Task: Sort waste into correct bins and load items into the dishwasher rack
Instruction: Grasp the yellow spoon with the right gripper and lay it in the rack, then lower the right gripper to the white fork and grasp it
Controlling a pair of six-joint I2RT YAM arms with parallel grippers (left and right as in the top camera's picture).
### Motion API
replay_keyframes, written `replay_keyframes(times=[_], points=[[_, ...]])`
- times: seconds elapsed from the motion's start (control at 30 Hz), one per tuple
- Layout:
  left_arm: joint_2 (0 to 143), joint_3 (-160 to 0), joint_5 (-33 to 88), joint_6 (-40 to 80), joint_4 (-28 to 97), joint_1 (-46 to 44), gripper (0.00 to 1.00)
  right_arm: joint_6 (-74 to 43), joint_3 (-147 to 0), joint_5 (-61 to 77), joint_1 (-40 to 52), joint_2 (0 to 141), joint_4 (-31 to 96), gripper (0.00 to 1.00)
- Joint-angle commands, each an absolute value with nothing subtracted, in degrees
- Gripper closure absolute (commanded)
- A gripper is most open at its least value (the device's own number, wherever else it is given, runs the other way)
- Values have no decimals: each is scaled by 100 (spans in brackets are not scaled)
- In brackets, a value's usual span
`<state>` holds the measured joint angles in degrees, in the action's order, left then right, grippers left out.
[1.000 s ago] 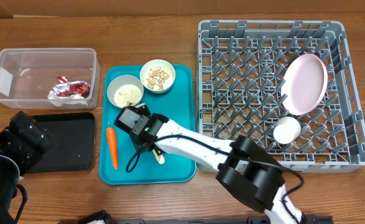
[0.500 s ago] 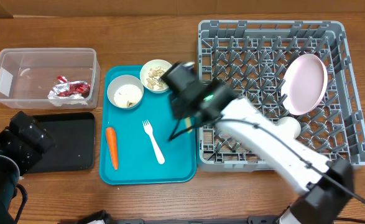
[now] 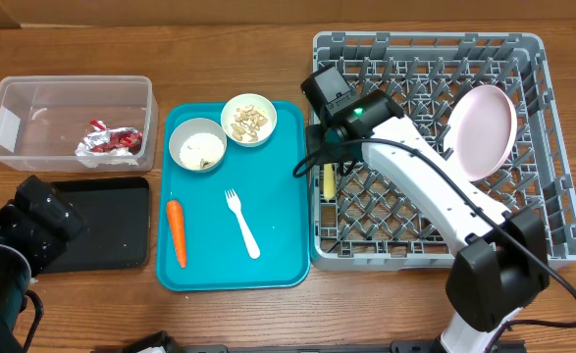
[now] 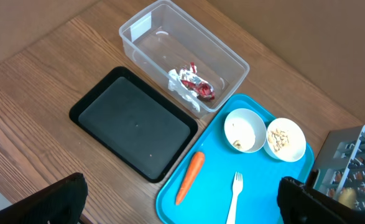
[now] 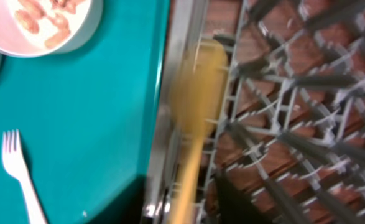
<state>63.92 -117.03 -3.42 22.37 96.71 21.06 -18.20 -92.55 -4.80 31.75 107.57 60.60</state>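
My right gripper [image 3: 327, 157] hangs over the left edge of the grey dishwasher rack [image 3: 425, 44], letting go of a yellow utensil [image 3: 328, 179]. The right wrist view is blurred and shows that utensil [image 5: 198, 106] between the jaws [image 5: 188, 205], above the pegs. The pink plate [image 3: 482, 132] leans in the rack. The white fork [image 3: 241, 223], the carrot [image 3: 177, 232], the rice bowl [image 3: 198, 145] and the nut bowl [image 3: 248, 120] are on the teal tray. The wrapper [image 3: 111, 140] lies in the clear tub [image 3: 72, 88]. My left gripper [image 4: 185, 202] is open and empty, high above the black tray's left end. The cup and napkin are not visible.
The black tray [image 3: 101, 221] lies in front of the clear tub and left of the teal tray [image 3: 278, 196]. My left arm [image 3: 23, 230] sits at the table's lower left. My right arm [image 3: 435, 191] crosses the rack diagonally.
My right gripper has moved from the teal tray, beside the white fork, right to the rack's left edge, carrying the yellow utensil. The left arm has not moved.
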Motion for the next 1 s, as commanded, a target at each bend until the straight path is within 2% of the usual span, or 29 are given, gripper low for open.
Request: replay_keyframes(times=[0.0,0.1,0.23,0.5,0.7,0.97], points=[[6399,-11712,-296,2294,9677,2139,0,-1647,-9264,-373,3332,10691,6036,43],[6399,-11712,-296,2294,9677,2139,0,-1717,-9264,-327,3581,10674,6055,41],[6401,-11712,-296,2294,9677,2141,0,-1767,-9260,158,4086,10674,5953,49],[6401,-11712,-296,2294,9677,2139,0,-2257,-8315,16,5009,10687,4904,47],[6401,-11712,-296,2294,9677,2139,0,-2272,-7561,91,5380,10687,3874,47],[6401,-11712,-296,2294,9677,2139,0,-2250,-7258,-204,5463,10774,2679,48]])
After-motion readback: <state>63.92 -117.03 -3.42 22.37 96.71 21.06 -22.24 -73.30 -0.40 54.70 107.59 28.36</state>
